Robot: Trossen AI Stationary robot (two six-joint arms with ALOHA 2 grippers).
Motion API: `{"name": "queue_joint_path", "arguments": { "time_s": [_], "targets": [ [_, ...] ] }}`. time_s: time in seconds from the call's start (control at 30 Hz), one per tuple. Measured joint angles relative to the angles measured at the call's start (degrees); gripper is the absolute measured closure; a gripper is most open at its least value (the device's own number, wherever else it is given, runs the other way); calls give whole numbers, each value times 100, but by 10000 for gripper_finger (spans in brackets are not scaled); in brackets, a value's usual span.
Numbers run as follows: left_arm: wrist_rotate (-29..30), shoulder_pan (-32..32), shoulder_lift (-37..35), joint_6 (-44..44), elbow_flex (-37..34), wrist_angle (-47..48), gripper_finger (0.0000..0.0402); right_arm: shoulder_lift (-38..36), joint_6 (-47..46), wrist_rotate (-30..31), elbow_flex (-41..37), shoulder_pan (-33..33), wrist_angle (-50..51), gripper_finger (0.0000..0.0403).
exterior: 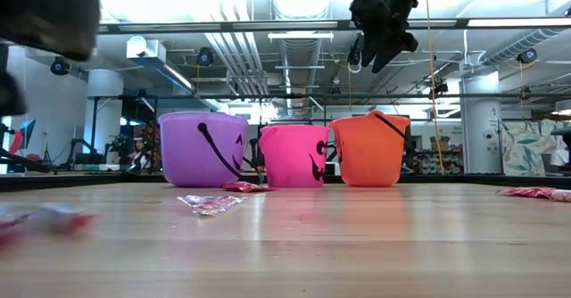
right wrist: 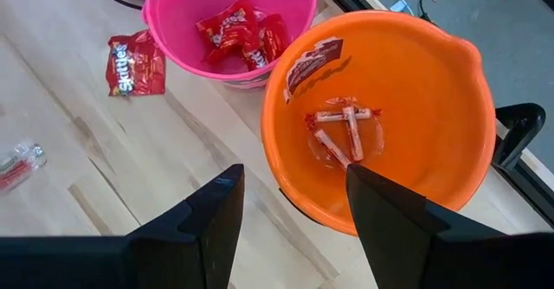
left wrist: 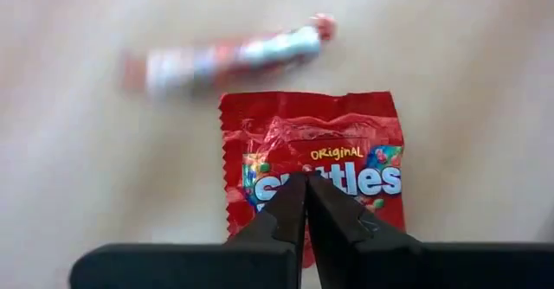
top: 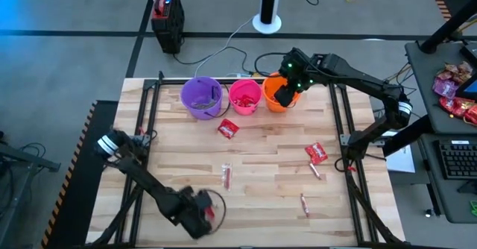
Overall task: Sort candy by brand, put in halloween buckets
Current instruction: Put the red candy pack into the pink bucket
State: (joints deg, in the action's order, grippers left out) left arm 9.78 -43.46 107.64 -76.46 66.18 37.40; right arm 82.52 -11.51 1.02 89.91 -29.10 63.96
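Three buckets stand at the table's back: purple (top: 200, 98), pink (top: 244, 97) and orange (top: 277, 98). My right gripper (top: 287, 85) is open and empty above the orange bucket (right wrist: 415, 99), which holds pink-white sticks (right wrist: 344, 131). The pink bucket (right wrist: 182, 3) holds red packets (right wrist: 242, 31). My left gripper (top: 203, 213), near the front left, is shut on a red Skittles packet (left wrist: 312, 142); a pink-white stick (left wrist: 234, 57) lies beyond it. Loose on the table are a red packet (top: 227, 129), another red packet (top: 316, 153) and three sticks (top: 226, 176), (top: 315, 171), (top: 304, 203).
Black frame rails (top: 339, 122) run along the table's sides and back. A side desk at the right holds a heaped pile of red and pink wrappers (top: 456, 92) and a keyboard (top: 455, 159). A black box (top: 168, 10) stands on the floor behind.
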Motion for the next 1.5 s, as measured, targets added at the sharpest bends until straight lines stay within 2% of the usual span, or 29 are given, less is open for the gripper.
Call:
{"name": "queue_joint_path", "arguments": {
  "time_s": [0.1, 0.27, 0.43, 0.5, 0.67, 0.73, 0.87, 1.0, 1.1, 1.17, 1.3, 1.4, 1.5],
  "targets": [
    [406, 33, -354, 204, -90, 781, 401, 0, -48, 2, 0, 0, -4, 207],
    [430, 22, -1127, 983, -51, 675, 401, 0, -48, 2, -2, 0, -6, 207],
    [901, 112, -2162, 400, -92, 723, 402, 0, -48, 2, -4, 0, -6, 207],
    [915, 233, -2549, 181, -172, 752, 402, 0, -43, 3, -4, 1, -10, 207],
    [873, 843, -3533, 341, -542, 739, 402, 0, -8, 2, -10, 11, -12, 207],
    [559, 1322, -3826, 328, -880, 900, 402, 0, 1, 4, -22, 11, -17, 207],
    [-737, 2334, -4214, 533, -1761, 874, 401, 0, -13, 4, -104, 11, -97, 207],
    [-1671, 2735, -4343, 1041, -2250, 711, 394, 0, -49, 4, -183, 11, -160, 207],
    [-1842, 2752, -4301, 1604, -2300, 688, 367, 0, -167, 2, -212, 11, -154, 207],
    [-1799, 2700, -4251, 2330, -2284, 576, 339, 0, -240, 1, -212, 11, -164, 207],
    [-1184, 2554, -4107, 3528, -2320, 516, 273, 0, -292, 2, -212, 11, -169, 207],
    [-1041, 2551, -3973, 3832, -2490, 507, 229, 0, -408, 3, -212, 11, -169, 207],
    [-1029, 2432, -3924, 3804, -2777, 453, 203, 0, -508, 0, -212, 11, -168, 207]
  ]
}}
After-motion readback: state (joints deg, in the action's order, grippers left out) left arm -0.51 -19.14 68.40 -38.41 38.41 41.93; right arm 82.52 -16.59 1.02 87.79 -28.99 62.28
